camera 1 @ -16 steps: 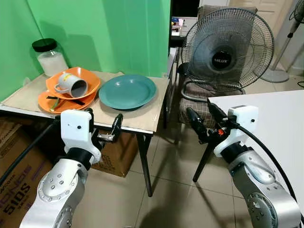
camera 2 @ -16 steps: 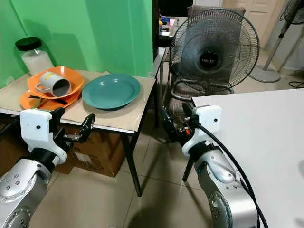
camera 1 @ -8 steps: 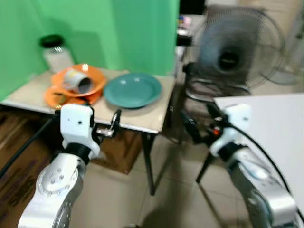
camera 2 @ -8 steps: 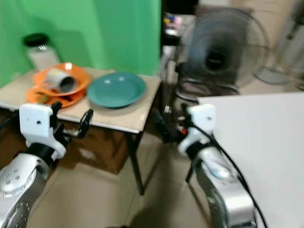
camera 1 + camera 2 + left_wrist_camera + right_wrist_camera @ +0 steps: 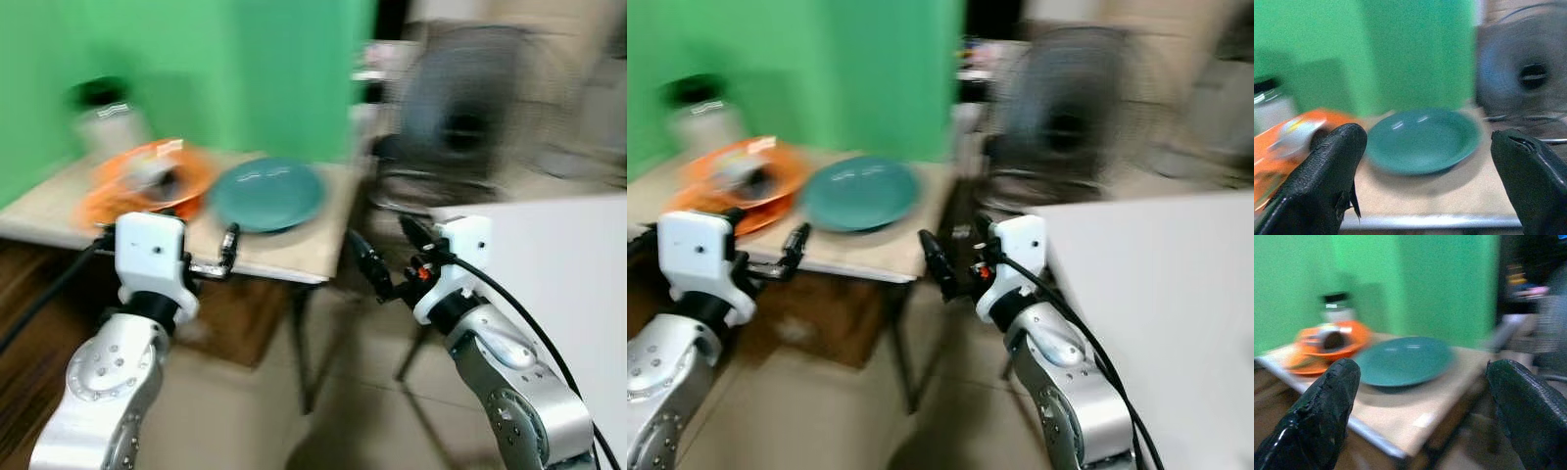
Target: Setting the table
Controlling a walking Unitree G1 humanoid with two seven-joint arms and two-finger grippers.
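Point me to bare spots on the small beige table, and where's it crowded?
Free: the strip of small table between the teal plate and its near and right edges. Crowded: the far left, where orange plates carry a mug, with a jar behind. Both the left gripper and right gripper are open, short of the table.

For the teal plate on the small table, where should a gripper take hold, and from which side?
Probably the near rim of the teal plate, approached from the table's front edge. The plate lies flat and shallow with nothing on it; the orange dishes crowd the side toward the robot's left, while the near rim faces both open grippers, left gripper and right gripper. One finger would slide under the rim, one over.
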